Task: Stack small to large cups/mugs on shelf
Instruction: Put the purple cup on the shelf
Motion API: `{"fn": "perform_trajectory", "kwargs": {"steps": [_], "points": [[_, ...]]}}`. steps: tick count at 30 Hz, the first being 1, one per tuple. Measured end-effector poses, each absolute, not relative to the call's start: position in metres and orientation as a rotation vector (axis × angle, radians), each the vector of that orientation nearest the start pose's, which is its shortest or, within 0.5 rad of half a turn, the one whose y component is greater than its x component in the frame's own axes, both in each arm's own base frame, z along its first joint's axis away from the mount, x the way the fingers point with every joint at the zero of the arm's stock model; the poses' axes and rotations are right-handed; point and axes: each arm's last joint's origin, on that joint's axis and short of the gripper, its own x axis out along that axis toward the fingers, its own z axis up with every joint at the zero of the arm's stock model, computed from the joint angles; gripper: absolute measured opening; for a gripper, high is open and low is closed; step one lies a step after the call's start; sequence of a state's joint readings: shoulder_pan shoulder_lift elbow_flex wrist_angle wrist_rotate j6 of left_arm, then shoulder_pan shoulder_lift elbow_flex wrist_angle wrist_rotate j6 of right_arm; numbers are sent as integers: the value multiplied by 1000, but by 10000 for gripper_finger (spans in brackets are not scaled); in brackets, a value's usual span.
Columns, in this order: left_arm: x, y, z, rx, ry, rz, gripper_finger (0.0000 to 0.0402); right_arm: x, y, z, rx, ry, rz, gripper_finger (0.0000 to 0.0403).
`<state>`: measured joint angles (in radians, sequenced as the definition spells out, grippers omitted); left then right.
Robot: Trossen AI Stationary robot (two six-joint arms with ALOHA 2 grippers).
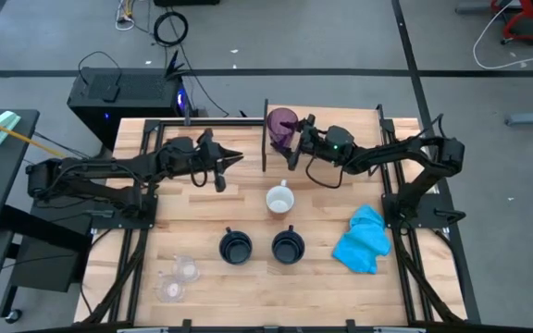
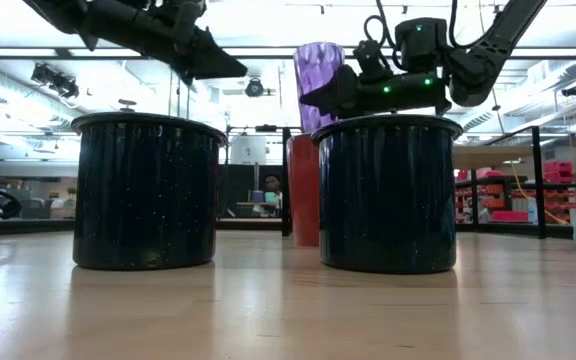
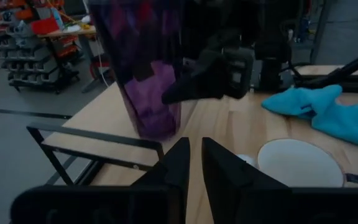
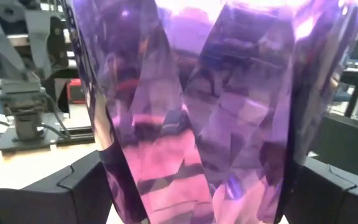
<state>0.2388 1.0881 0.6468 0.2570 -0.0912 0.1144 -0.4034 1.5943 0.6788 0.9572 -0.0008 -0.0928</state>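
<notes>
Two navy mugs (image 2: 146, 190) stand up front on the bench (image 1: 248, 213), the white mug (image 1: 278, 200) just behind them. Past that, the right claw (image 4: 197, 186) grasps the purple tumbler (image 1: 282, 124) on both sides at the shelf (image 1: 213, 129). The left claw (image 3: 192, 163), nearly clenched and empty, hovers beside it. Largest cup first, I'd judge; next it needs settling and releasing.
</notes>
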Motion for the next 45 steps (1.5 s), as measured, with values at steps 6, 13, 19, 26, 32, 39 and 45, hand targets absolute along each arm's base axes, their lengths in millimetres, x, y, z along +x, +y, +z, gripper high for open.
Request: {"fn": "perform_trajectory", "kwargs": {"steps": [6,13,19,26,32,39,45], "points": [[232,59,270,83,194,320,43,296,-127,207,-91,-16,-406,363],[232,59,270,83,198,320,44,296,-127,209,-94,-34,-406,363],[232,59,271,84,184,321,35,296,-128,209,-96,-35,-410,365],[232,59,272,85,173,321,26,295,-129,211,-99,-49,-413,365],[232,59,274,86,157,322,26,301,-132,211,-88,-53,-406,365],[232,59,274,87,160,322,21,303,-134,210,-84,-54,-411,365],[232,59,274,88,159,322,19,303,-134,210,-77,-54,-393,366]]}}
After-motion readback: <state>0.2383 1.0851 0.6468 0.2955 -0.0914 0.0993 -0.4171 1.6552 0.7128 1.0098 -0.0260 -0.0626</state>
